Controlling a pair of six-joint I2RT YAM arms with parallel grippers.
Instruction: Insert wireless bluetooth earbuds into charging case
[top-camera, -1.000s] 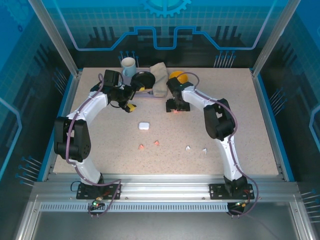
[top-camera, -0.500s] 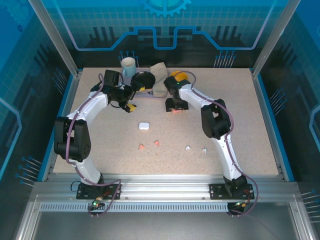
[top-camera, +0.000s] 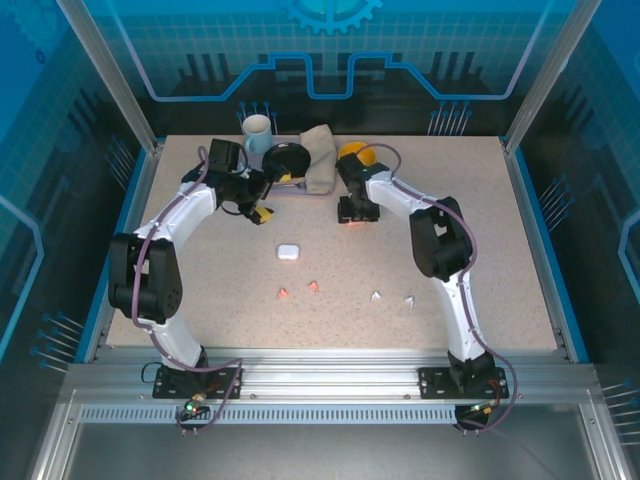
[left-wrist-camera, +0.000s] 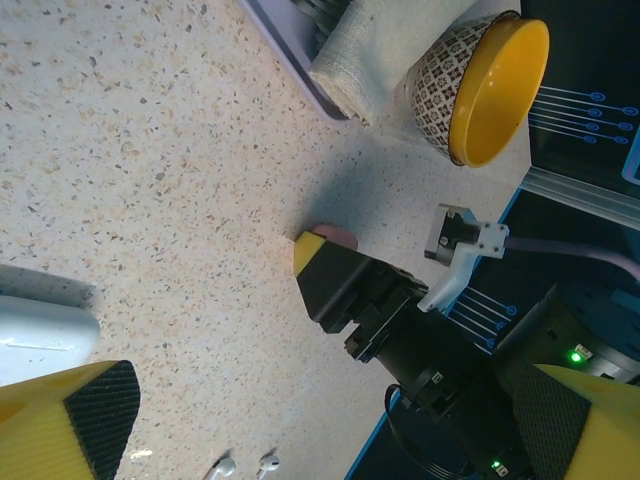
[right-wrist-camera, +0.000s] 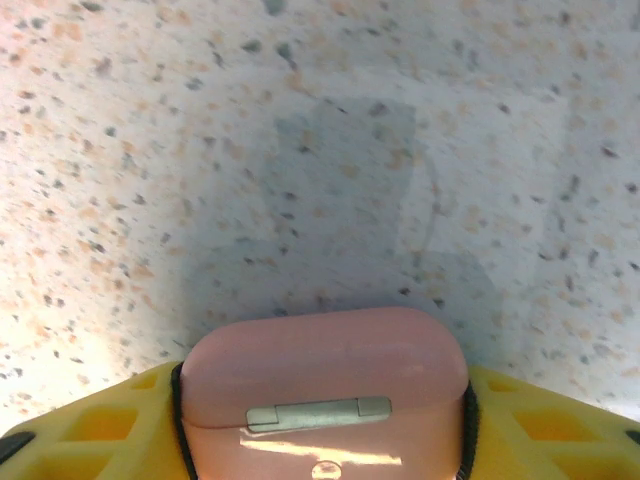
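Cloth lying in tray and yellow bowl on speckled table, both just beyond right gripper; left gripper, fingers spread wide, nothing held; right gripper, low at table, fingers pressed to both sides of pink case, hinge towards its camera; white case, closed, near left gripper, base side; pink earbuds, two, and white earbuds, two, loose, well apart from both grippers, base side
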